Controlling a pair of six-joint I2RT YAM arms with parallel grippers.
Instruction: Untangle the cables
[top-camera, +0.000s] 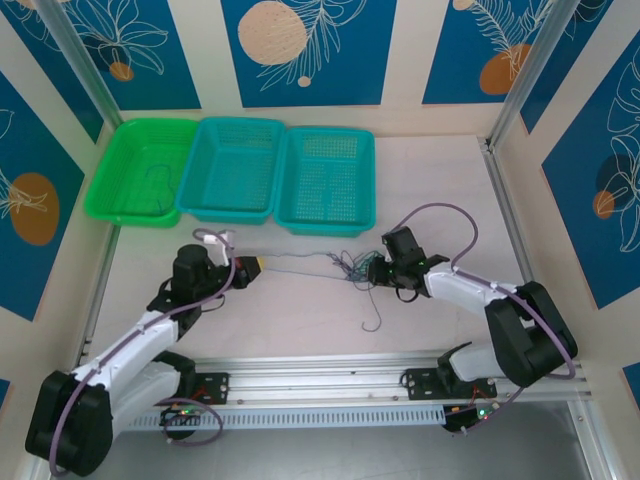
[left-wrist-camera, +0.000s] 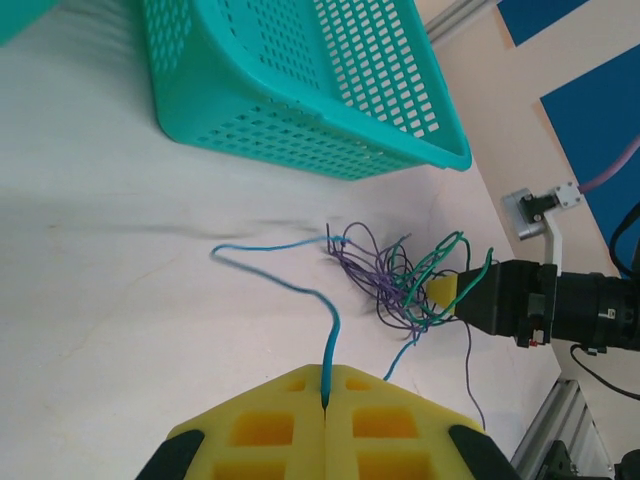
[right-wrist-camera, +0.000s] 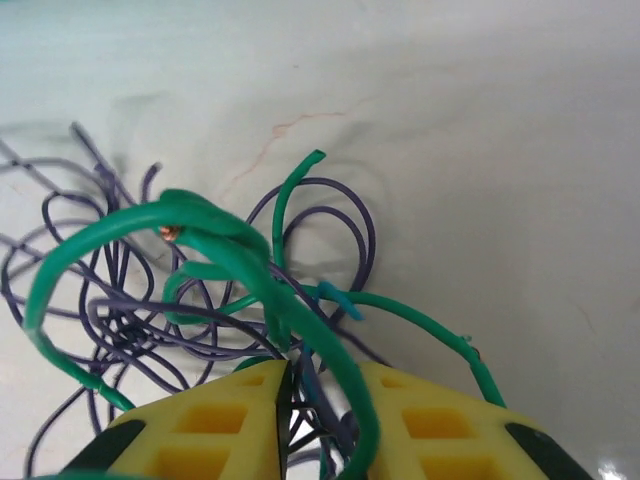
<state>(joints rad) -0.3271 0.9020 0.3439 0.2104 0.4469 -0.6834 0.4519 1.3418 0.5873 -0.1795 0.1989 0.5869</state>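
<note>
1. Pale tabletop (top-camera: 300, 315) is lying under everything I am watching, and the cables (top-camera: 355, 268) are sitting on it near the middle as a knot of purple, green and blue.
2. One blue cable (left-wrist-camera: 290, 285) is stretching out of the knot toward 9 o'clock, and a dark strand (top-camera: 372, 312) is trailing toward 6 o'clock.
3. My left gripper (left-wrist-camera: 325, 395) is pinching that blue cable partway along, its yellow pads pressed together.
4. My right gripper (right-wrist-camera: 322, 400), at the knot's 3 o'clock, is holding its jaws slightly apart, with green and purple strands passing through the gap.
5. Toward 11 and 12 o'clock, a green basket (top-camera: 120, 215), a teal basket (top-camera: 230, 212) and a second teal basket (top-camera: 328, 222) are standing side by side, touching.
</note>
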